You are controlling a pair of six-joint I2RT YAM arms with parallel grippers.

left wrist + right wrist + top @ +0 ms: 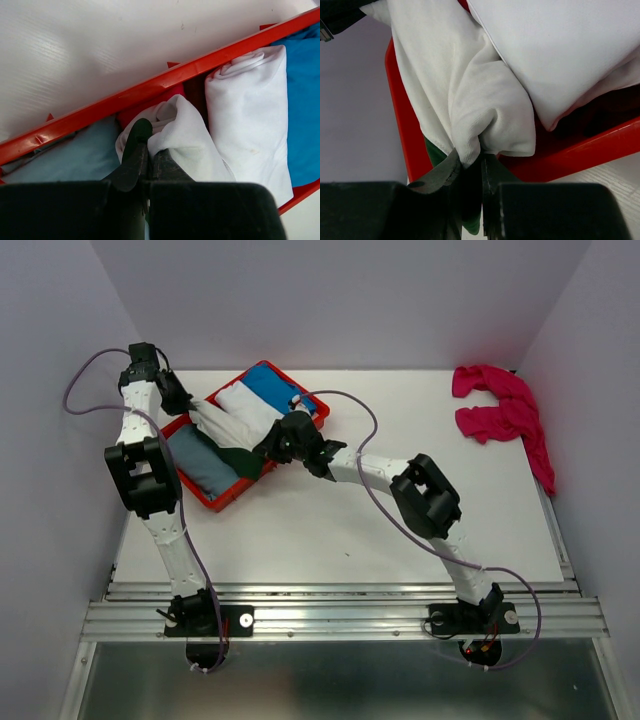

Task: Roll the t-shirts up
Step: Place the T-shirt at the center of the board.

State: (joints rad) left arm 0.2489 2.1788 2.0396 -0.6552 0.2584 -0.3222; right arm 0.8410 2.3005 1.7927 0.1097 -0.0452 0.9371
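Plain white table (400,540) inside a pale lavender box, nothing fancy. Nearest in, the right gripper (470,162) is clamped on a bunched fold of the soft white t-shirt with dark green sleeves (470,100), with green cloth poking out just below its fingers. Up and to its left, the left gripper (148,150) is pinched tight on the same shirt's other end, so it hangs stretched between the two over the red plastic tray (215,502).

Right beside the left gripper sit a neat white cloth roll (250,115) and a blue one (275,382), plus a grey-blue one (205,465) on its other side. Looks like those are done. Way off to the right gripper's far right, the crumpled magenta-pink t-shirt lies unrolled in the corner, so I'd say there's one more left.
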